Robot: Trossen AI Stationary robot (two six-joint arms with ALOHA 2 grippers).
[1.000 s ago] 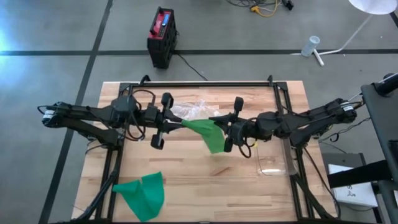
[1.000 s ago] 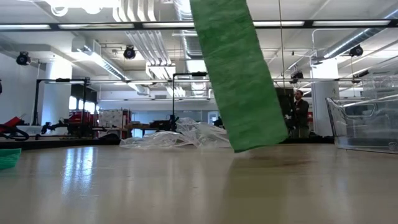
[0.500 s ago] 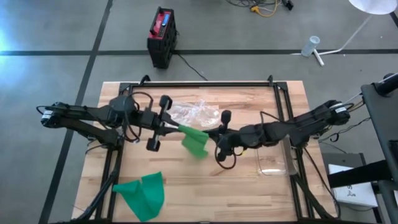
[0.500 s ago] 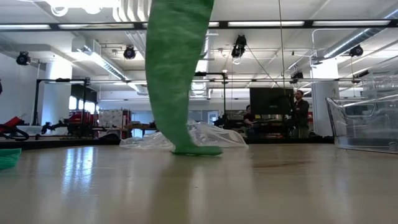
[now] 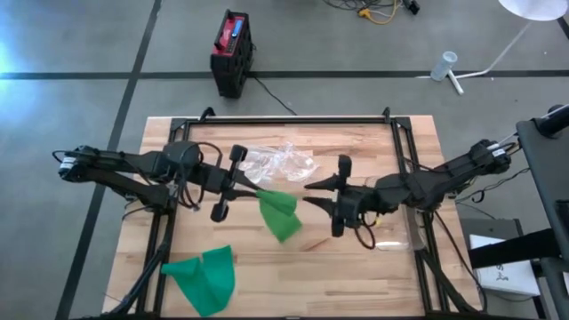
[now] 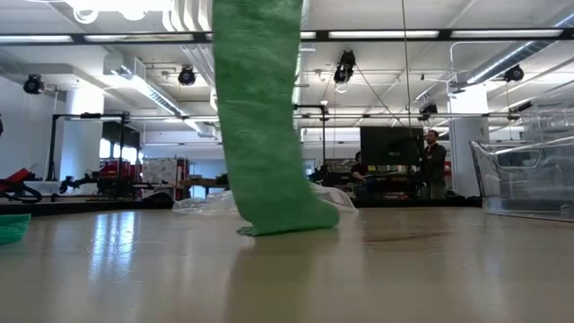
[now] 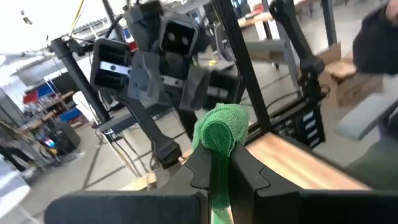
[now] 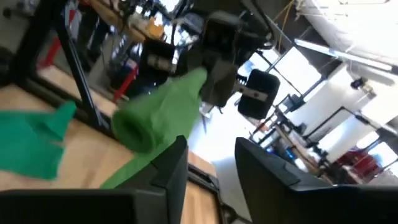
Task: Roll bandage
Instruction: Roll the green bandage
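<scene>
At centre of the pale wood-plank surface [image 5: 373, 276], the left end effector [image 5: 242, 185] is clamped tight on the green bandage [image 5: 279, 213], pinching the soft, crinkly fabric just below its rolled end. From the left wrist camera that end shows as a chunky cylinder of wound gauze [image 7: 219, 128] poking up between two dark fingers [image 7: 200, 168], with the flat strip running down between them. Overhead, the loose tail fans out toward five o'clock from the grip as a broad, matte, slightly twisted band. At table height it hangs like a textured ribbon [image 6: 260, 117], its bottom curling onto the glossy wood.

The right end effector [image 5: 313, 192] sits just off the bandage at three o'clock, its fingers parted and gripping nothing. Its wrist camera looks at the open tube mouth of the roll [image 8: 155, 118] ahead of its spread fingers [image 8: 168, 168].

Behind the bandage, toward twelve o'clock, lies a crumpled clear plastic wrapper [image 5: 277, 160], shiny and creased. At seven o'clock rests a second green cloth [image 5: 204, 277], folded in loose flat panels. At four o'clock there's what looks like a clear plastic container [image 5: 391, 233], hard to make out from above.
</scene>
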